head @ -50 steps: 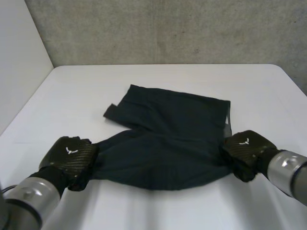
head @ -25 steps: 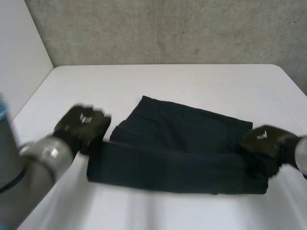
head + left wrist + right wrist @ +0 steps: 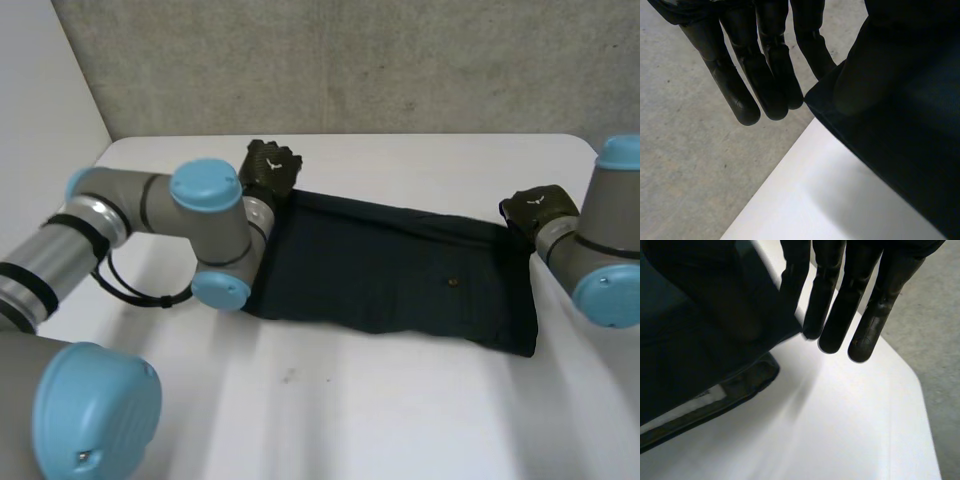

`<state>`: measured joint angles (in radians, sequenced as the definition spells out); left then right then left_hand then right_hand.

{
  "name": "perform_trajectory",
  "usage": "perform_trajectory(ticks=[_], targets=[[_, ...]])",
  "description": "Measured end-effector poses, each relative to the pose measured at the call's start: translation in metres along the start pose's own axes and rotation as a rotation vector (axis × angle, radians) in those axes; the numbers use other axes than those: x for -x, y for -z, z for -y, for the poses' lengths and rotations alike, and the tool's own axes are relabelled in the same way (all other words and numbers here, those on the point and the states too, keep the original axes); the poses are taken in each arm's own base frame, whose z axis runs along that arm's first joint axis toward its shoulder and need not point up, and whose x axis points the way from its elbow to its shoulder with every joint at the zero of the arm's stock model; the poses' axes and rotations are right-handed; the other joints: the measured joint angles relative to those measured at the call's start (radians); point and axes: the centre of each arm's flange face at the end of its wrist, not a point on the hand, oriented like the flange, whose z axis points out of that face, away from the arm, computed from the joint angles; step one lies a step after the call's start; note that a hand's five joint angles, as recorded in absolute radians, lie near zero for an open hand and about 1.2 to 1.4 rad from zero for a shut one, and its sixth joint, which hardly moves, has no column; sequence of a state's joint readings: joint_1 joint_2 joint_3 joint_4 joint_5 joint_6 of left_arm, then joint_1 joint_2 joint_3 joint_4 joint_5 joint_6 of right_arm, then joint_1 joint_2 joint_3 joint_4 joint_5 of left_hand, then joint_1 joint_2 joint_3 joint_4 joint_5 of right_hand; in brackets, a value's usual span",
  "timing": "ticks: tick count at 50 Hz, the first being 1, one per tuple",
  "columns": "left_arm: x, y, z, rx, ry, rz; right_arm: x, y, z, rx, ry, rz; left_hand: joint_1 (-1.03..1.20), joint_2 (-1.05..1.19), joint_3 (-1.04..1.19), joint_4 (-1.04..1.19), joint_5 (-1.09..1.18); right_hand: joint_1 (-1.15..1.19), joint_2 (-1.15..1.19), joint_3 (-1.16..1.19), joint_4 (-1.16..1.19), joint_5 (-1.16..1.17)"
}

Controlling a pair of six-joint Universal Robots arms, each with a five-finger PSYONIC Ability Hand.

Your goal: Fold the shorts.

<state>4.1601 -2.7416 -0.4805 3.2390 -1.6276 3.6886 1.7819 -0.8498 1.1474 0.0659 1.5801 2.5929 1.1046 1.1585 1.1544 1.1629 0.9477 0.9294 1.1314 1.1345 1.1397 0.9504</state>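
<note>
The dark shorts [image 3: 400, 270] lie on the white table [image 3: 400, 420], folded into a long band. My left hand [image 3: 270, 168] is at the band's far left corner and my right hand [image 3: 538, 208] at its far right corner. In the left wrist view the straight fingers [image 3: 765, 65] pinch the corner of the shorts [image 3: 900, 125] against the thumb, which bulges under the cloth. In the right wrist view the fingers [image 3: 840, 300] hold the shorts [image 3: 700, 350] the same way at the corner, above a lower layer with a white label [image 3: 705, 397].
My left arm [image 3: 205, 230] reaches across the table's left side, its elbow beside the shorts. A concrete wall [image 3: 350, 60] stands behind the table's far edge. Grey floor [image 3: 685, 165] lies beyond the table's edge near both hands.
Both hands have carried the near edge of the shorts up and over to the far side, so the shorts now lie folded in half. Both arms reach further across the table.
</note>
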Motion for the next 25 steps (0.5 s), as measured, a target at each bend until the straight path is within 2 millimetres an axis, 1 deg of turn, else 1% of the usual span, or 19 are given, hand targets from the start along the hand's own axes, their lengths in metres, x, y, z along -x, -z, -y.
perform_trajectory(ticks=[1, 2, 3, 4, 5, 6, 7, 8, 10, 11, 12, 13, 16, 18, 19, 22, 23, 25], targets=[[-0.007, -0.002, -0.005, -0.016, -0.001, -0.004, 0.002, -0.005, -0.001, -0.007, 0.003, -0.023, -0.008, -0.074, -0.065, -0.072, -0.026, -0.14, -0.196, -0.195, -0.18, -0.161], [-0.01, -0.003, -0.006, -0.022, -0.001, -0.006, 0.003, -0.007, -0.001, -0.013, 0.004, -0.036, -0.104, -0.181, -0.178, -0.186, -0.134, -0.369, -0.45, -0.442, -0.448, -0.415], [-0.015, -0.003, -0.007, -0.034, -0.001, -0.01, 0.004, -0.009, -0.001, -0.021, 0.004, -0.051, -0.339, -0.39, -0.384, -0.375, -0.319, -0.519, -0.626, -0.599, -0.605, -0.571], [-0.017, -0.002, -0.008, -0.039, -0.001, -0.012, 0.005, -0.01, -0.001, -0.026, 0.003, -0.059, -0.339, -0.39, -0.384, -0.375, -0.319, -0.566, -0.684, -0.656, -0.662, -0.629], [-0.023, -0.002, -0.008, -0.049, 0.0, -0.017, 0.005, -0.011, 0.0, -0.036, 0.001, -0.072, -0.658, -0.641, -0.63, -0.648, -0.593, -0.631, -0.754, -0.743, -0.749, -0.716], [-0.027, 0.0, -0.009, -0.056, 0.0, -0.022, 0.005, -0.011, 0.002, -0.045, -0.003, -0.083, -0.812, -0.805, -0.778, -0.8, -0.743, -0.721, -0.895, -0.895, -0.894, -0.864], [-0.029, 0.0, -0.009, -0.059, 0.0, -0.024, 0.004, -0.011, 0.003, -0.05, -0.005, -0.089, -0.812, -0.805, -0.778, -0.8, -0.743, -0.723, -0.901, -0.899, -0.897, -0.868], [-0.033, 0.003, -0.007, -0.069, 0.001, -0.028, 0.001, -0.007, 0.009, -0.071, -0.02, -0.107, -0.914, -0.93, -0.921, -0.935, -0.881, -0.726, -0.914, -0.921, -0.905, -0.888], [-0.033, 0.006, -0.003, -0.075, 0.002, -0.029, -0.004, 0.0, 0.016, -0.093, -0.042, -0.121, -0.915, -0.954, -0.942, -0.959, -0.901, -0.726, -0.914, -0.921, -0.905, -0.889], [-0.031, 0.008, 0.001, -0.079, 0.004, -0.027, -0.008, 0.006, 0.022, -0.108, -0.06, -0.128, -0.915, -0.955, -0.942, -0.959, -0.901, -0.726, -0.914, -0.921, -0.905, -0.889], [-0.031, 0.008, 0.001, -0.079, 0.004, -0.027, -0.008, 0.006, 0.022, -0.108, -0.06, -0.128, -0.915, -0.955, -0.942, -0.959, -0.901, -0.726, -0.914, -0.921, -0.905, -0.889], [-0.024, 0.013, 0.012, -0.082, 0.009, -0.022, -0.014, 0.021, 0.032, -0.135, -0.096, -0.135, -0.915, -0.955, -0.942, -0.959, -0.901, -0.726, -0.914, -0.921, -0.905, -0.889], [-0.011, 0.024, 0.024, -0.069, 0.013, -0.018, -0.019, 0.043, 0.04, -0.156, -0.14, -0.124, -0.915, -0.955, -0.942, -0.959, -0.901, -0.726, -0.914, -0.921, -0.905, -0.889], [-0.003, 0.034, 0.03, -0.054, 0.016, -0.02, -0.017, 0.057, 0.038, -0.153, -0.16, -0.097, -0.915, -0.955, -0.942, -0.959, -0.901, -0.726, -0.914, -0.921, -0.905, -0.889], [0.006, 0.048, 0.037, -0.032, 0.021, -0.027, -0.011, 0.072, 0.032, -0.136, -0.176, -0.054, -0.915, -0.956, -0.942, -0.959, -0.901, -0.725, -0.911, -0.917, -0.904, -0.887], [0.014, 0.065, 0.041, -0.005, 0.03, -0.037, -0.003, 0.087, 0.023, -0.114, -0.186, -0.001, -0.915, -0.956, -0.942, -0.959, -0.901, -0.723, -0.899, -0.902, -0.898, -0.877], [0.018, 0.077, 0.042, 0.015, 0.043, -0.045, 0.002, 0.095, 0.016, -0.098, -0.191, 0.032, -0.915, -0.957, -0.942, -0.959, -0.901, -0.686, -0.842, -0.843, -0.85, -0.827], [0.021, 0.091, 0.042, 0.039, 0.064, -0.056, 0.01, 0.106, 0.006, -0.075, -0.197, 0.075, -0.915, -0.957, -0.942, -0.959, -0.901, -0.65, -0.804, -0.802, -0.81, -0.799]])
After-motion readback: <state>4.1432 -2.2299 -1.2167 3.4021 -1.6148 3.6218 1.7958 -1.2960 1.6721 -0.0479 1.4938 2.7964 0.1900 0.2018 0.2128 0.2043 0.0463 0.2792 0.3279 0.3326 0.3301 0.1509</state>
